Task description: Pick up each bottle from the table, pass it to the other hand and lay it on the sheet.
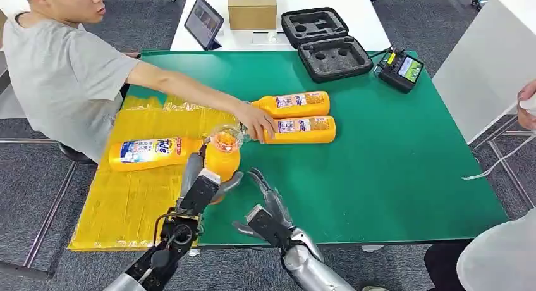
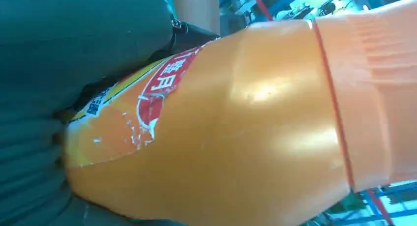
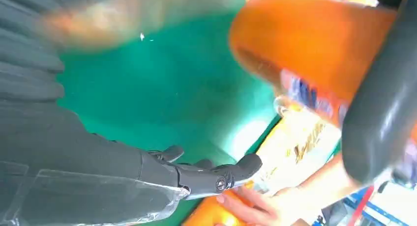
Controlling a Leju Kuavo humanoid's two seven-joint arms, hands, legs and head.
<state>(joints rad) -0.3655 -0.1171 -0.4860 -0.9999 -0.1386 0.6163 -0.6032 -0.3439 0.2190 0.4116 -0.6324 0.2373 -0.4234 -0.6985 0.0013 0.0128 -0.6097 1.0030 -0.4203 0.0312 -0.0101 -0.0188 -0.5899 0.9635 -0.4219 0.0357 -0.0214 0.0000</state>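
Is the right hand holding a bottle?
No. The right hand is open and empty, while the left hand grips the orange bottle.

The left hand (image 1: 205,188) covers the lower part of the held orange bottle (image 1: 222,155), and in the left wrist view the bottle's label (image 2: 123,113) is partly hidden behind the grey cover and torn in places. The right wrist view is blurred, and the person's hand (image 3: 255,206) there is cut off by the edge.
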